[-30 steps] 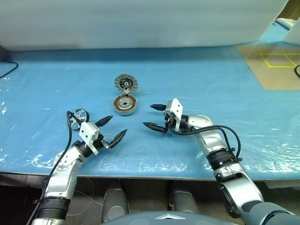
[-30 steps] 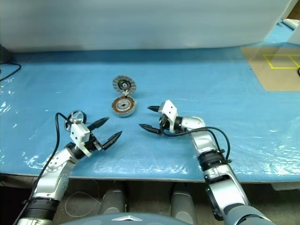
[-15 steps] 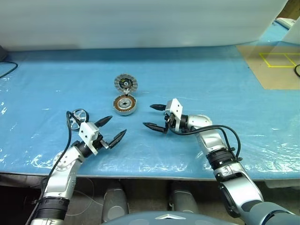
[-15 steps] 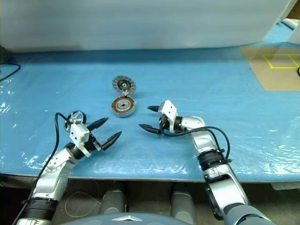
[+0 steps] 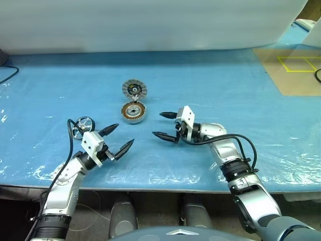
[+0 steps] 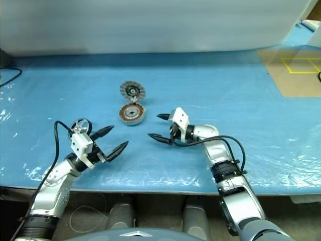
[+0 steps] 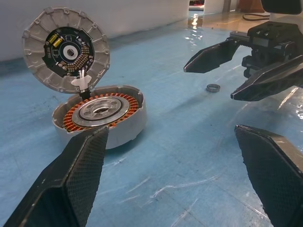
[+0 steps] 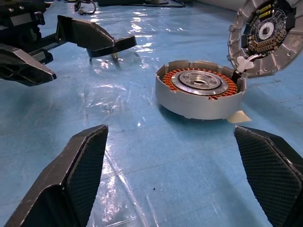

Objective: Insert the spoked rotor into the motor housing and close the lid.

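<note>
Motor housing [image 5: 134,112] sits on blue table covering [image 5: 225,85], beyond and between both grippers, touching neither. It is a squat silver puck ringed with copper windings; its ribbed lid [image 5: 135,89] stands tilted open at the housing's far edge. Spoked rotor [image 5: 83,124] lies well left of the housing, just behind the left gripper [image 5: 118,138]. Left gripper and right gripper [image 5: 163,125] both gape wide, holding nothing.

A table covered in blue plastic sheet [image 5: 210,85] is seen; on it rest the motor housing [image 5: 134,112], the spoked rotor [image 5: 83,126] and a small ring [image 7: 213,87].
</note>
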